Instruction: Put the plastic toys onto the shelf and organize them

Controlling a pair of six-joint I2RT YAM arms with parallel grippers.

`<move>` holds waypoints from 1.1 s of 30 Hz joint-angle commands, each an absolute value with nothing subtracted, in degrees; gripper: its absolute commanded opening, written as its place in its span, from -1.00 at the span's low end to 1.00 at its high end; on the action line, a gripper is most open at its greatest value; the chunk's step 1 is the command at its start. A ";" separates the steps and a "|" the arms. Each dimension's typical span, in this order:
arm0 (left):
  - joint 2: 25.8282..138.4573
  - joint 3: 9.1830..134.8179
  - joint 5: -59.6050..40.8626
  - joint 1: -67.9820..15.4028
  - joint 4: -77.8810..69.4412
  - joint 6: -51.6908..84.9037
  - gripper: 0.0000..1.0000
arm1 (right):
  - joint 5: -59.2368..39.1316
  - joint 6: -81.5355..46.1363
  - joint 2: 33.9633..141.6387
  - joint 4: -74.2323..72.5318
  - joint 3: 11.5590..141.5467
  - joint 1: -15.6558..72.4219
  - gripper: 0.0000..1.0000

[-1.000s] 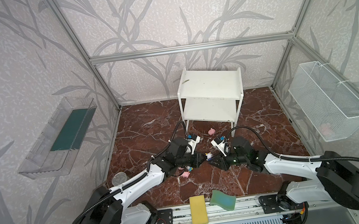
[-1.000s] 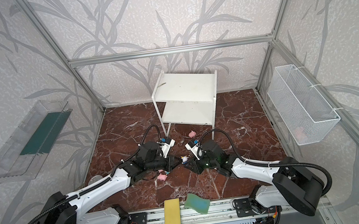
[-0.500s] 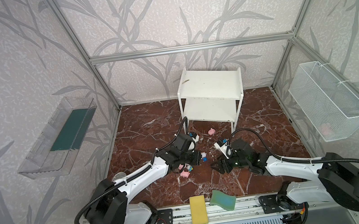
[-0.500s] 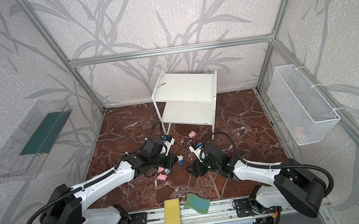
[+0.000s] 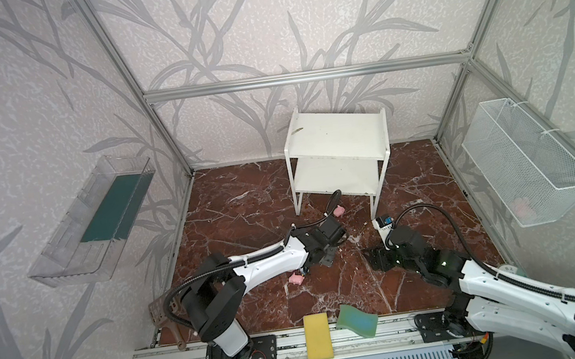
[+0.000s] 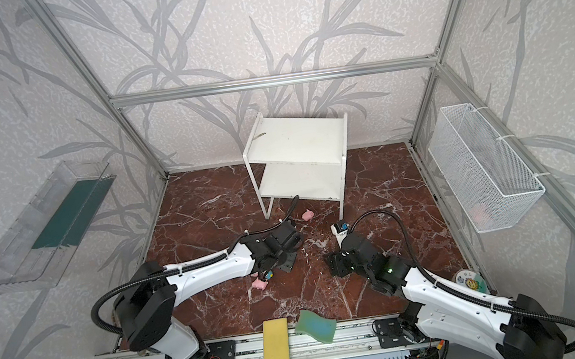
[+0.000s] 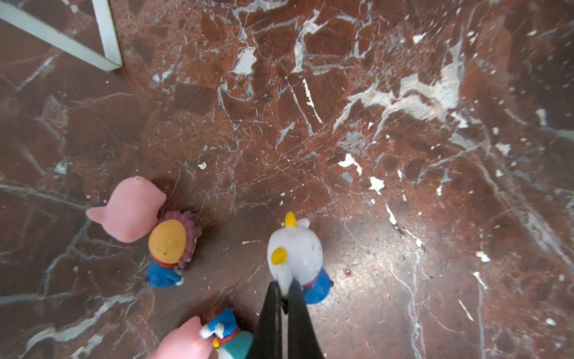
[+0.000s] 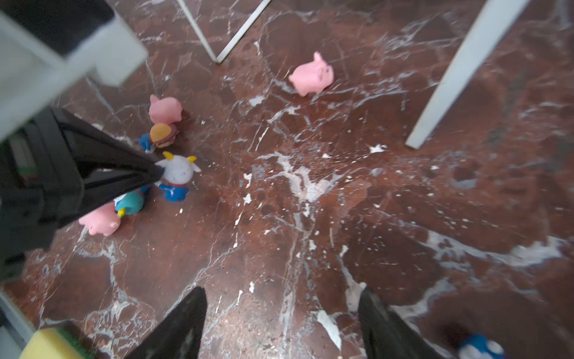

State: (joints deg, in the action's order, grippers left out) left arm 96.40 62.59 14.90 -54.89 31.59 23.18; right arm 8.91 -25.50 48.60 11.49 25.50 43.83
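Open marble floor (image 5: 244, 208) spreads to either side of the shelf (image 5: 337, 136) at the back wall; a yellow sponge (image 5: 317, 337) and a green sponge (image 5: 356, 320) lie at the front edge. The left gripper (image 7: 284, 287) is pinched shut on the white horned figurine (image 7: 293, 248), crowded by an orange-headed figurine (image 7: 169, 245), a teal figurine (image 7: 231, 337) and two pink pigs (image 7: 130, 211). The right gripper (image 8: 282, 292) gapes wide over bare floor. A third pig (image 5: 339, 211) sits by the shelf's front legs. The wire basket (image 5: 524, 156) holds something pink (image 5: 520, 208), the clear wall tray (image 5: 95, 221) a dark green slab (image 5: 108, 207)
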 commanded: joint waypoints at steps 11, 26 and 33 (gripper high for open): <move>107.54 74.84 29.00 -63.10 42.68 25.31 -1.00 | 26.63 -32.61 36.39 30.21 27.03 41.77 0.57; 113.21 80.18 26.67 -67.23 43.29 25.69 -0.99 | 23.64 -32.43 32.40 33.63 26.94 39.80 0.58; 115.52 82.54 25.56 -68.71 43.24 24.92 -0.86 | 24.19 -33.04 30.87 35.38 26.63 39.46 0.59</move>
State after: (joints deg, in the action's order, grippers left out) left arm 113.89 80.82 26.79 -67.83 42.02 24.12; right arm 23.44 -32.08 31.59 33.21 25.54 39.72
